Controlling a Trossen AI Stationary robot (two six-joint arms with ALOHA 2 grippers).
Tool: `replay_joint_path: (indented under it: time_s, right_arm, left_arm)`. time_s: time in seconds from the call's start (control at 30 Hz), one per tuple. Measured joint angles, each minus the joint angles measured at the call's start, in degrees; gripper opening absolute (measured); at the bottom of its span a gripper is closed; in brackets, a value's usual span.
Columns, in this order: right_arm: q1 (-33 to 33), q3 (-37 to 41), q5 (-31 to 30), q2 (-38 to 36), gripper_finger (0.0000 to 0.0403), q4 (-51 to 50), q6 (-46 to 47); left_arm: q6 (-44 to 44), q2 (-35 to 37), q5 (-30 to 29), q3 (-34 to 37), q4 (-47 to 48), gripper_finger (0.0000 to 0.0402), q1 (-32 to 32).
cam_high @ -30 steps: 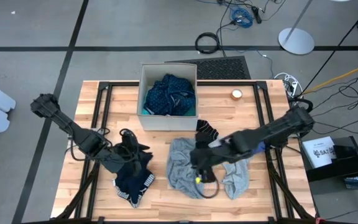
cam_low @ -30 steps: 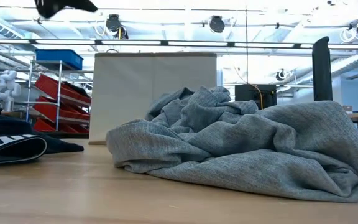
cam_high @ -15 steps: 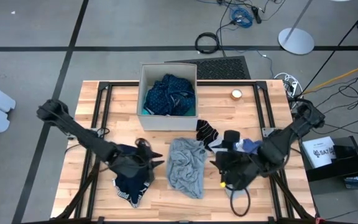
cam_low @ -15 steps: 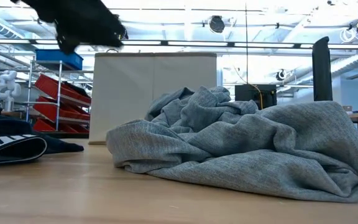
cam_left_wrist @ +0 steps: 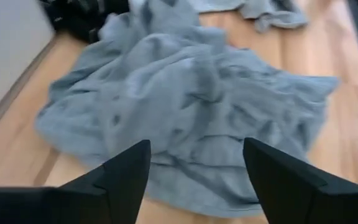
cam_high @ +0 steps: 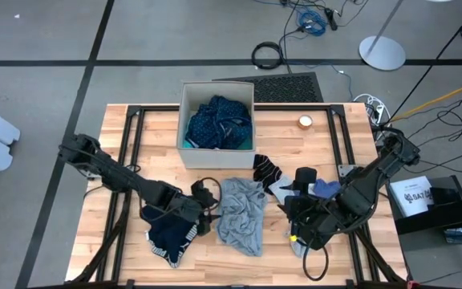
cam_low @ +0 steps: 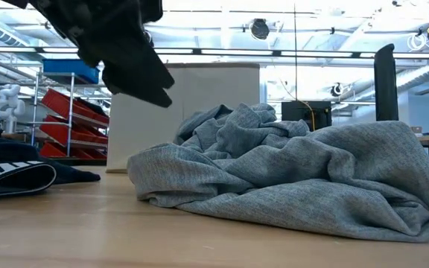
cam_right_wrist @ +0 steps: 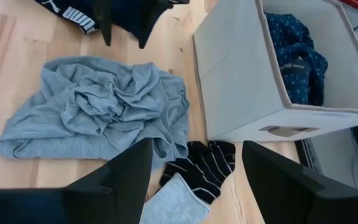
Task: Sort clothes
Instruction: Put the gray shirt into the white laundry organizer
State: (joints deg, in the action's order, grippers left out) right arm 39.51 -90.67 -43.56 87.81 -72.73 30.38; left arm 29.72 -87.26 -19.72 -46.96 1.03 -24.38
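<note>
The left gripper (cam_high: pixel 208 207) has its jaws spread wide and empty, poised just beside the near edge of the crumpled grey garment (cam_high: pixel 241 213) in the middle of the table (cam_high: pixel 327 128); in the left wrist view the two dark fingers (cam_left_wrist: pixel 126 174) frame that grey cloth (cam_left_wrist: pixel 185 106) without touching it. The right gripper (cam_high: pixel 295 227) also stands with jaws apart and nothing between them, raised over the table's right side, above a second grey piece (cam_high: pixel 293 245) that mostly hides under the arm.

Beyond the grippers, a dark navy garment with a white-striped band (cam_high: pixel 169 234) lies on the table under the left arm. The striped black socks (cam_high: pixel 266 169) and a small blue piece (cam_high: pixel 324 189) rest near the right arm. The beige box (cam_high: pixel 186 120) at the back already holds a dotted navy garment (cam_high: pixel 219 122), with a turquoise edge showing beneath it.

The sorting looks only partly done: two garments appear to be boxed, while both grey pieces, the dark navy garment, the socks and the blue piece remain on the table.
</note>
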Motion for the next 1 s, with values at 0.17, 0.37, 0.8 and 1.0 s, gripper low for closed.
replay_joint_path:
  time_s: [0.17,0.37,0.8,1.0]
  right_arm:
    - [0.0,0.0,0.0,0.0,0.0235,-0.5,0.4]
    - [0.0,0.0,0.1,0.0,0.0235,-0.5,0.4]
    - [0.0,0.0,0.1,0.0,0.0235,-0.4,0.5]
    - [0.0,1.2,0.1,0.0,0.0235,0.1,0.4]
  left_arm:
    - [9.4,0.0,-0.1,0.0,4.2,0.0288,2.9]
    - [10.5,0.0,1.7,0.0,4.7,0.0303,5.2]
    - [-4.0,-8.0,0.1,0.0,-5.9,0.0309,5.1]
    - [-11.6,-12.2,0.4,-0.1,-9.8,0.0309,5.0]
